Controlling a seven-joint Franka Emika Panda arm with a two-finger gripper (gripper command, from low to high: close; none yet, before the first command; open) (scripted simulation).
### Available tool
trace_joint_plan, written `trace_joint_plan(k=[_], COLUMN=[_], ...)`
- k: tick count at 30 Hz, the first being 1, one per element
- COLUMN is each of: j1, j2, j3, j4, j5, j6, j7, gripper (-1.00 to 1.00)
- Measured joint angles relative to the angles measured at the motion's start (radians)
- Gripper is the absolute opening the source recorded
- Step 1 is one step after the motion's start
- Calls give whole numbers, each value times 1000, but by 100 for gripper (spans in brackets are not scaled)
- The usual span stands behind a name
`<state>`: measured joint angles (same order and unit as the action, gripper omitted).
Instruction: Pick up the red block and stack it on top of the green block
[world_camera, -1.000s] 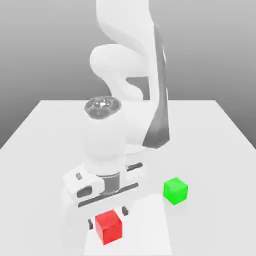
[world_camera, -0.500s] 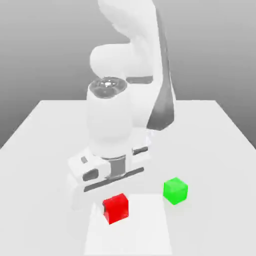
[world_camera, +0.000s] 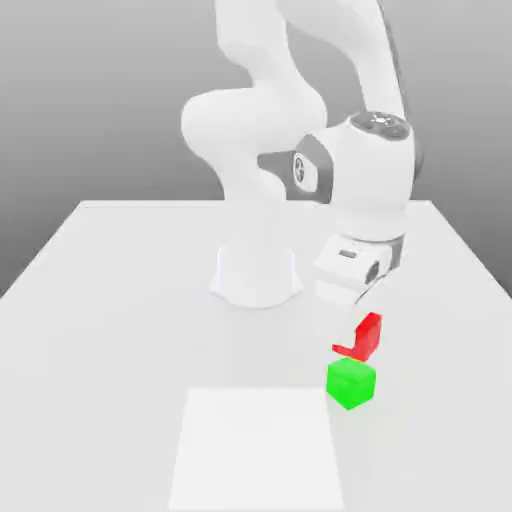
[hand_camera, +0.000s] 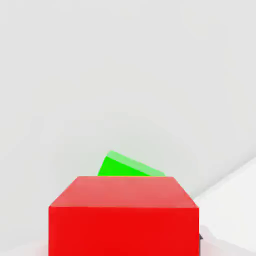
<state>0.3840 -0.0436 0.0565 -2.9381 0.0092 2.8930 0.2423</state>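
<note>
The red block (world_camera: 364, 338) hangs in the air, tilted, held in my gripper (world_camera: 356, 332), which is shut on it. Just below it, slightly toward the front, the green block (world_camera: 351, 383) rests on the white table (world_camera: 120, 300). In the hand view the red block (hand_camera: 123, 215) is large and close, and the green block (hand_camera: 127, 166) peeks out from behind its upper edge. No visible gap separates the two blocks in the exterior view.
The arm's white base (world_camera: 256, 275) stands at the table's middle, behind and toward the exterior view's left of the blocks. A lighter square patch (world_camera: 258, 445) marks the table's front, left of the green block.
My gripper closed on the red block, lifted it off the front patch and carried it toward the exterior view's right, to just above the green block. The green block has not moved.
</note>
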Motion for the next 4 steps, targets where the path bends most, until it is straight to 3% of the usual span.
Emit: trace_joint_plan(k=[1,4], j1=[4,2], j2=[34,34], j3=[-5,-6], j4=[1,1], j5=[-7,-7], j6=[33,33], j7=[4,4], gripper=[100,100])
